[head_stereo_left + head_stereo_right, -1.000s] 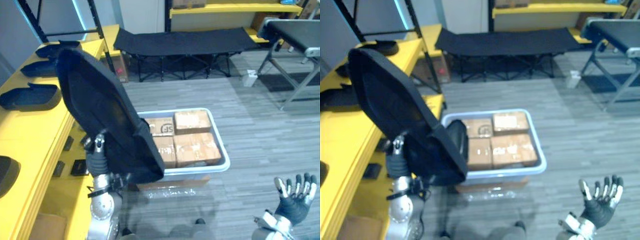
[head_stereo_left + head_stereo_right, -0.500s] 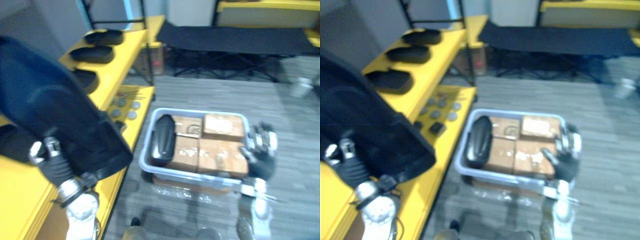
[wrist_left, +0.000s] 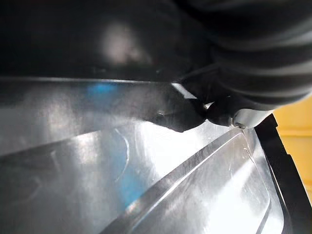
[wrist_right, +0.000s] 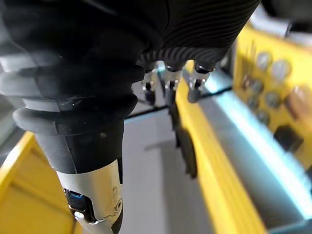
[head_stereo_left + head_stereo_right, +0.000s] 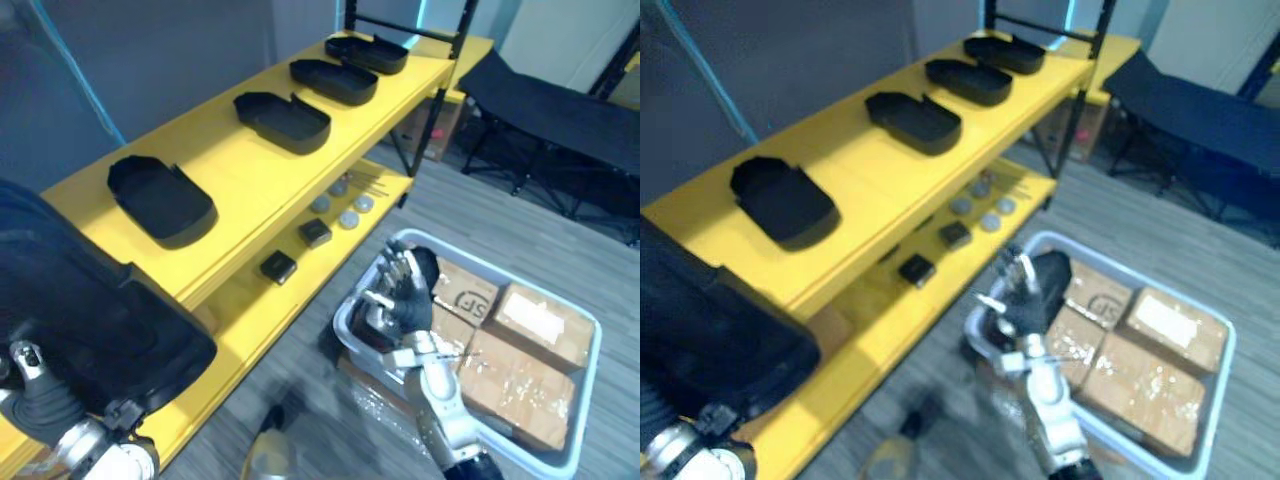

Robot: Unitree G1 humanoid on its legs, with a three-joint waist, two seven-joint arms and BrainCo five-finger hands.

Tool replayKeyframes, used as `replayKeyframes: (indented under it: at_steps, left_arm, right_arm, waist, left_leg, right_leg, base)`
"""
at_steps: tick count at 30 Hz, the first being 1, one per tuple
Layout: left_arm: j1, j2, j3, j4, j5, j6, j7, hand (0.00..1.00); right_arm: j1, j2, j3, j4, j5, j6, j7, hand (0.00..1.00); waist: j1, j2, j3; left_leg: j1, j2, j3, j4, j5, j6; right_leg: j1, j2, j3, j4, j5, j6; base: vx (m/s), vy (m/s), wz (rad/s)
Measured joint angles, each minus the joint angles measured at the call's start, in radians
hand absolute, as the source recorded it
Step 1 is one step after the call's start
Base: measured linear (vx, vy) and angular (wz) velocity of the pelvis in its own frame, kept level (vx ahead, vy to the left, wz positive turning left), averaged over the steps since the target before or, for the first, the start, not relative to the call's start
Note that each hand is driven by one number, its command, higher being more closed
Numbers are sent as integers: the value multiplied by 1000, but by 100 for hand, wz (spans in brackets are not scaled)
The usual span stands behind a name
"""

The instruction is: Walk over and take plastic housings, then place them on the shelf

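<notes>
Left robot hand [image 5: 38, 400]: low at my left, under the big black plastic housing [image 5: 90, 300] that I carry; my fingers grip its near edge.
Right robot hand [image 5: 405, 305]: raised over the bin's [image 5: 590, 380] near corner, fingers spread apart, holding nothing.
Shelf [image 5: 250, 170]: yellow, with four more black housings in a row on top, the nearest one [image 5: 160, 200] ahead of my load.
Lower level: small dark blocks [image 5: 278, 266], grey discs [image 5: 340, 205].
Bin contents: cardboard boxes [image 5: 515, 385] and one black housing [image 5: 428, 265] just behind my right robot hand.
</notes>
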Motion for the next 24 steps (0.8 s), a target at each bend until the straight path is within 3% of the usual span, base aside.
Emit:
replayKeyframes:
  at_steps: [2, 5, 11, 15, 17, 19, 21, 24]
  left_arm:
    - [1, -14, 0, 0, -21, -1, -2, 100]
    - [-22, -29, -9, 3, -79, 2, -15, 100]
    - [-9, -36, -49, 3, -129, 13, -9, 100]
    - [-39, -22, -53, 0, -119, 14, -14, 100]
    - [-62, -4, -71, 0, -119, 14, -30, 100]
    - [-112, 51, -116, 1, -110, 15, -87, 100]
    - [-177, 93, -156, 3, -104, 15, -110, 100]
    - [-251, 118, -162, 3, -59, 2, -106, 100]
  right_arm:
    - [30, -5, -41, -2, 2, 0, 16, 0]
    - [102, -2, -112, -33, 4, 1, 35, 0]
    - [133, -2, -116, -35, 1, -7, 60, 0]
    - [121, -2, -108, -35, -10, -9, 62, 0]
    - [113, -3, -109, -37, -30, -14, 62, 0]
    - [119, -3, -118, -38, -44, -25, 62, 0]
    - [110, -5, -156, -40, -62, -43, 65, 0]
    - [41, -18, -215, -40, -82, -84, 66, 0]
  waist:
    - [-8, -3, 2]
    - [-29, -35, 22]
    - [-23, -44, 35]
    - [-31, -52, 37]
    - [-57, -51, 39]
    - [-98, -58, 45]
    - [-116, -51, 72]
    - [-107, -46, 126]
  left_leg:
    - [-24, -1, 9, 21, 5, 5]
    - [-89, 3, 173, 52, 64, 55]
    - [-78, 10, 182, 32, 84, 52]
    - [-100, 3, 220, 3, 111, 76]
    - [-135, -22, 194, 2, 122, 91]
    - [-151, -79, 137, -19, 145, 101]
    - [-153, -101, 105, -24, 174, 94]
    - [-179, -94, 116, -8, 176, 96]
  right_leg:
    - [2, 6, -17, -1, -8, -11]
    - [8, 14, -71, -3, -13, -20]
    - [26, 26, -66, 7, -41, -35]
    - [-17, 31, 12, 28, -76, -44]
    - [-65, 57, 130, 73, -137, -88]
    - [-97, 65, 239, 156, -196, -160]
    - [-117, 62, 280, 227, -183, -138]
    - [-149, 59, 276, 246, -185, -134]
  base:
    - [-51, -2, 29]
    - [-78, 17, 64]
    - [-93, 8, 19]
    - [-86, 19, 23]
    - [-79, 8, 65]
    - [11, 5, 95]
    - [29, 37, 76]
    - [-39, 22, 7]
